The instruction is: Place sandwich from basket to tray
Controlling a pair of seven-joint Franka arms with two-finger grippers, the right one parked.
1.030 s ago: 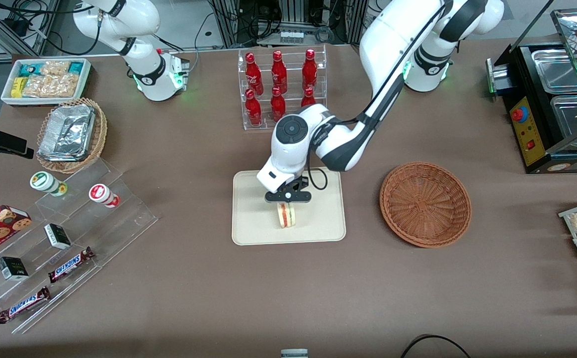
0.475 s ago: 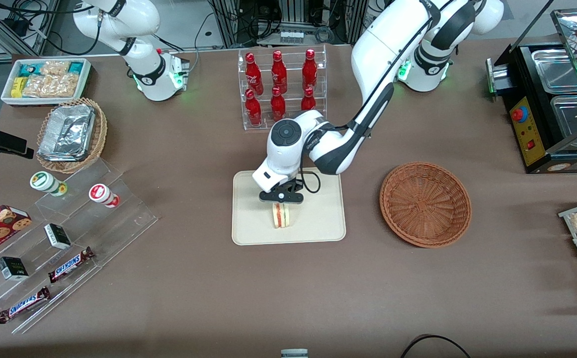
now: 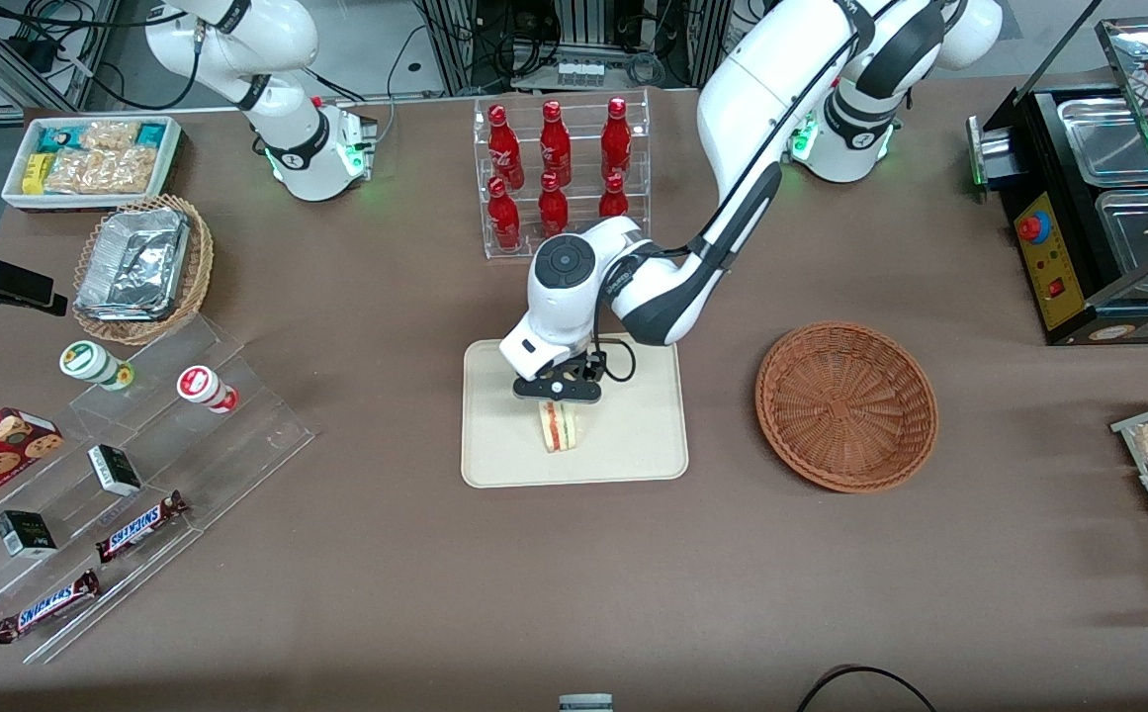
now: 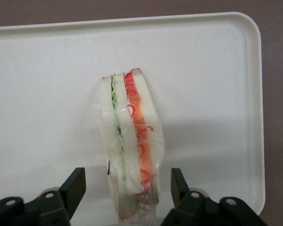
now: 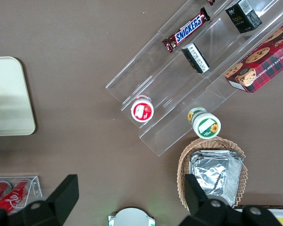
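The sandwich (image 3: 560, 427), a white bread wedge with green and orange-red filling in clear wrap, stands on edge on the cream-beige tray (image 3: 633, 440), near its middle. My left gripper (image 3: 558, 394) hovers just above it, open. In the left wrist view the sandwich (image 4: 129, 141) lies between the two black fingers (image 4: 74, 188), with a gap on each side, on the tray (image 4: 217, 94). The reddish-brown wicker basket (image 3: 845, 405) sits beside the tray toward the working arm's end, with nothing in it.
A clear rack of red bottles (image 3: 559, 178) stands farther from the front camera than the tray. Clear stepped shelves with snacks (image 3: 119, 475) and a tan basket of foil packets (image 3: 143, 267) lie toward the parked arm's end. A food warmer (image 3: 1098, 198) stands toward the working arm's end.
The gripper and sandwich shifted slightly toward the parked arm's end over the tray. The sandwich now leans a little as it stands on the tray.
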